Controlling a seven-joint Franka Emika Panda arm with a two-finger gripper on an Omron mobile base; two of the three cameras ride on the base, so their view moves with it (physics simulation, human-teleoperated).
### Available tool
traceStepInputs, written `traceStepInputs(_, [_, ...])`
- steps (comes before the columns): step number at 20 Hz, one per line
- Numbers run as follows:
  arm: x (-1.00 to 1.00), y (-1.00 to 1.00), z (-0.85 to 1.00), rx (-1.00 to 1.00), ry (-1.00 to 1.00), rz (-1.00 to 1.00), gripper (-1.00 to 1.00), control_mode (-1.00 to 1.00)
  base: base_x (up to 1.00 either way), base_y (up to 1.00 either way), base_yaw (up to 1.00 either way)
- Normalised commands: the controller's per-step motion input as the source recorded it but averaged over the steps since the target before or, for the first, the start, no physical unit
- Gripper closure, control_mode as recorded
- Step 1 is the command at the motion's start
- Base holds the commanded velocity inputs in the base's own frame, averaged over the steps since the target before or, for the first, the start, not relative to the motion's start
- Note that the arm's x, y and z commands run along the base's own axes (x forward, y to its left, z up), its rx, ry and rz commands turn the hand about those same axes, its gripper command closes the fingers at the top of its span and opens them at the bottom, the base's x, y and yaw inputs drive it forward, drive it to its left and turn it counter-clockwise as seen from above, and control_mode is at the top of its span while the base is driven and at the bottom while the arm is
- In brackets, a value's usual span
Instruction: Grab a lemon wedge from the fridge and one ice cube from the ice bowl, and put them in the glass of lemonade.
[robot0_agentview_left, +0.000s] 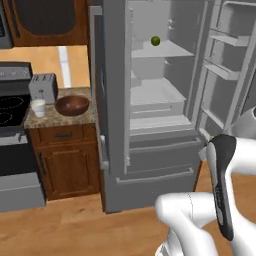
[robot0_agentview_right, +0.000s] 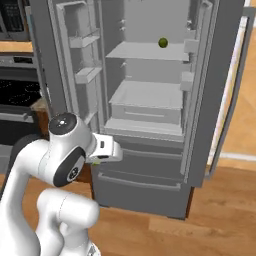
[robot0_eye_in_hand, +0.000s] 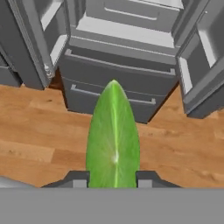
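Right up against my hand camera, low centre, sits one lemon wedge (robot0_eye_in_hand: 113, 135): glossy green, leaf-shaped, tapering to a point, with a pale seam down its middle. My gripper (robot0_eye_in_hand: 113, 178) has its two dark fingertips (robot0_eye_in_hand: 78, 179) clenched on either side of it, grasping the wedge. Beyond it I see warm wood-plank floor and the fridge (robot0_eye_in_hand: 118, 78), matte grey, boxy, both doors swung wide, two lower drawers with bar pulls. Upper centre of the left base view, one round dark green fruit (robot0_agentview_left: 155, 40) rests on a pale shelf. At mid left, on a speckled stone counter (robot0_agentview_left: 50, 119), I count one smooth reddish-brown ice bowl (robot0_agentview_left: 72, 105), one small whitish glass of lemonade (robot0_agentview_left: 38, 107) and one boxy grey toaster (robot0_agentview_left: 43, 87).
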Motion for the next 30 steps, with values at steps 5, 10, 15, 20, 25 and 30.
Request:
traceStepInputs(5, [0.00, 0.00, 0.00, 0.00, 0.00, 0.00, 1.00, 1.00, -0.36, 1.00, 0.00])
traceStepInputs(10, [0.00, 0.00, 0.00, 0.00, 0.00, 0.00, 1.00, 1.00, -0.01, 1.00, -0.05])
traceStepInputs(15, [0.00, 0.00, 0.00, 0.00, 0.00, 0.00, 1.00, 1.00, 0.28, 1.00, -0.09])
traceStepInputs(20, [0.00, 0.00, 0.00, 0.00, 0.00, 0.00, 1.00, 1.00, 0.91, 1.00, -0.09])
traceStepInputs(25, [0.00, 0.00, 0.00, 0.00, 0.00, 0.00, 1.00, 1.00, 0.93, 0.61, -0.27])
traceStepInputs(30, [0.00, 0.00, 0.00, 0.00, 0.00, 0.00, 1.00, 1.00, 0.92, 0.21, -0.30])
